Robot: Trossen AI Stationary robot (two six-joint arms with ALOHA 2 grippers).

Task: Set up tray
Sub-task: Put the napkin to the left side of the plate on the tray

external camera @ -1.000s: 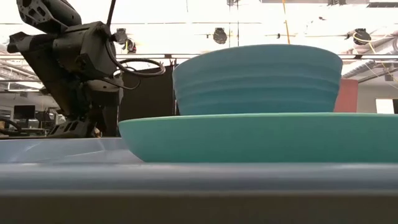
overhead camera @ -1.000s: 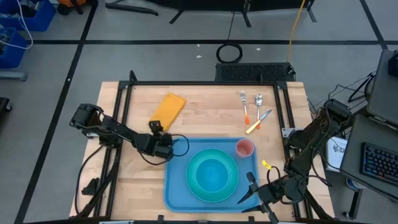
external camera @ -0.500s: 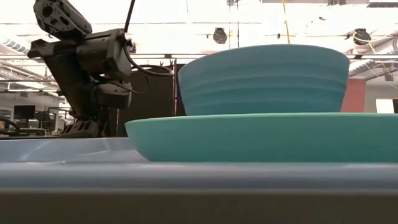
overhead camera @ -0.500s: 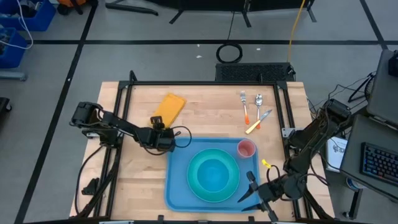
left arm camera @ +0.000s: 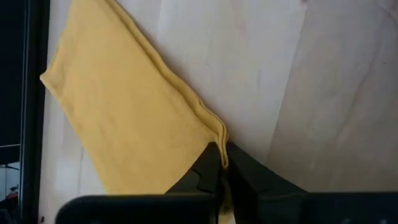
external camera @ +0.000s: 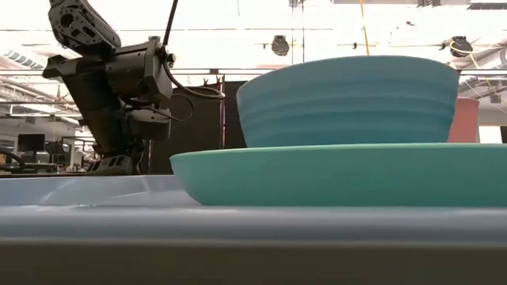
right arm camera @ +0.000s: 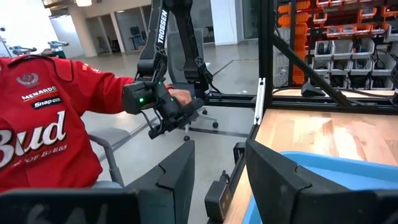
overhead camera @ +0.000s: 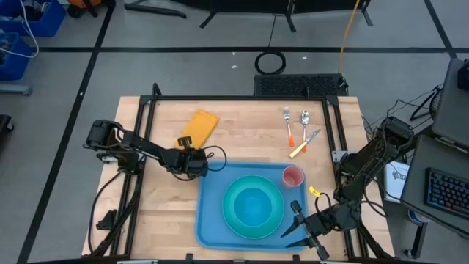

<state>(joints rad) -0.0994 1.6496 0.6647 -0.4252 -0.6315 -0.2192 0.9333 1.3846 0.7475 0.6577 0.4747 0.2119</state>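
My tray (overhead camera: 209,220) sits at the table's near edge, holding plate and bowl. The cloth (overhead camera: 198,127) lies behind it, long axis slanting away; my left gripper (overhead camera: 192,145) is clenched on its near corner; the right gripper (overhead camera: 294,226) is released, at the tray's right rim

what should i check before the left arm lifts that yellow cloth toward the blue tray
1. Left gripper shut on the folded yellow cloth: ok, pinching its edge.
2. Cloth free of other items: ok, alone on the wooden table.
3. Large flat blue plastic tray holds the round teal plate and blue bowl: ok.
4. Bare tray room for the cloth: cannot tell.
5. Right gripper open, parked at the tray's near right corner: ok.
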